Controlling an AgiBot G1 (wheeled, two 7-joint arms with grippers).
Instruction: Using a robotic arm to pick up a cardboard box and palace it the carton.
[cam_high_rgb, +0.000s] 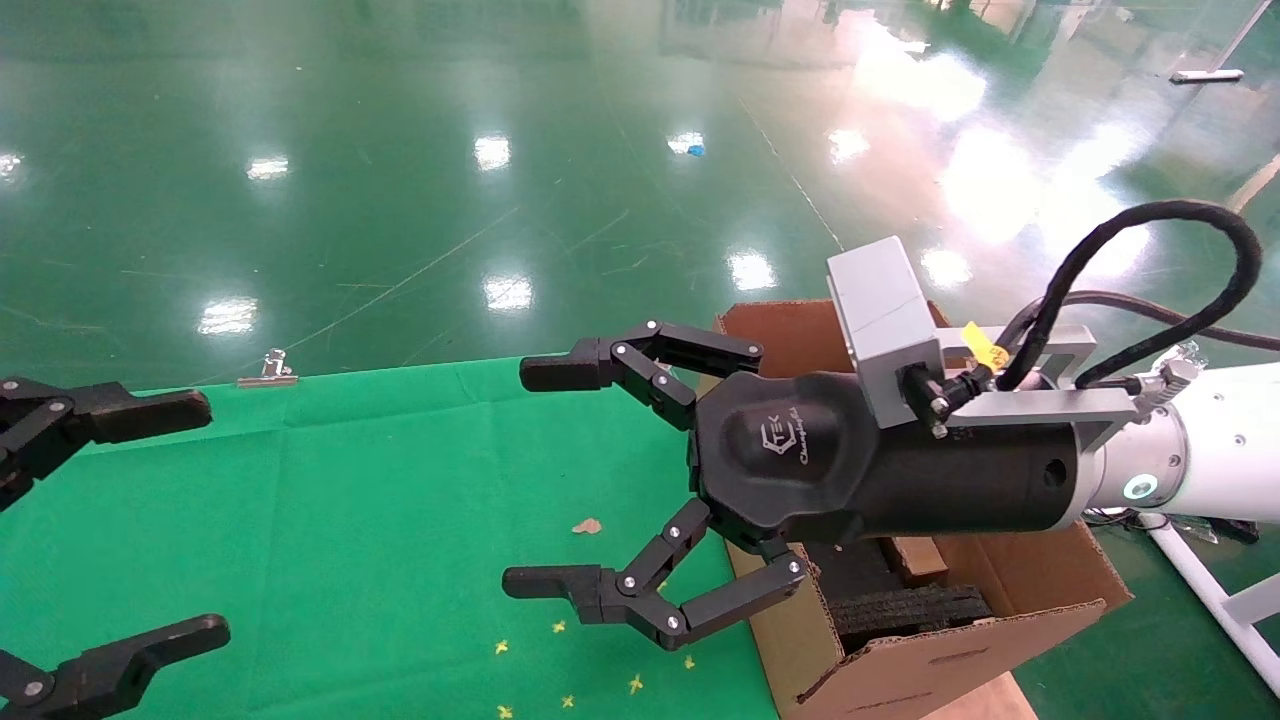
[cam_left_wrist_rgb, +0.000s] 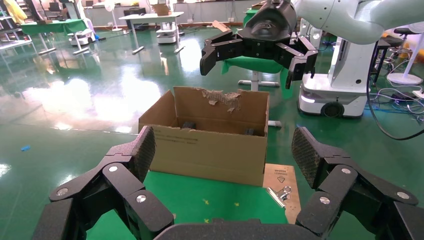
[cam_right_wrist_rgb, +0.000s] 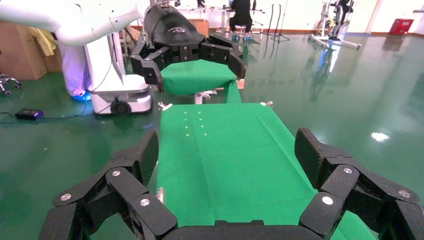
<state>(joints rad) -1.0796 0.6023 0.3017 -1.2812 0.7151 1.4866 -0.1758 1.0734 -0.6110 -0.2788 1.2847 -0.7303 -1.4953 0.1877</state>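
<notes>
Table (cam_high_rgb: 330, 520) under green cloth, largest thing in view. Floor (cam_high_rgb: 400, 150) around it is glossy green.

Carton (cam_high_rgb: 1000, 590) stands off the table's right edge, touching or just beside it, flaps up. In the left wrist view the far flap (cam_left_wrist_rgb: 222, 97) is torn ragged along its top edge. Black foam inserts (cam_high_rgb: 905, 605) sit inside, with a small brown piece (cam_high_rgb: 915, 558) between them; can't tell whether that is the cardboard box. No cardboard box seen on the table.

Right arm (cam_high_rgb: 1215, 440): white tube with a green-lit ring, grey camera block and black cable on top. It reaches in from the right, passing above the carton. Right gripper (cam_high_rgb: 545, 475) hangs over the table's right part, just past the carton's near wall, fingers spread wide, nothing between them. Right wrist view confirms it: only bare cloth between the pads.

Left gripper (cam_high_rgb: 185, 520) sits at the table's left edge, also spread wide and empty, pointing across at the carton. Only its black fingers show in the head view.

Small stuff: a metal binder clip (cam_high_rgb: 267, 370) at the table's far edge, a second clip (cam_left_wrist_rgb: 280, 194) on the near right corner by the carton, a tan scrap (cam_high_rgb: 586, 526) mid-cloth near the right gripper, and yellow cross marks (cam_high_rgb: 560, 660) along the near edge.
</notes>
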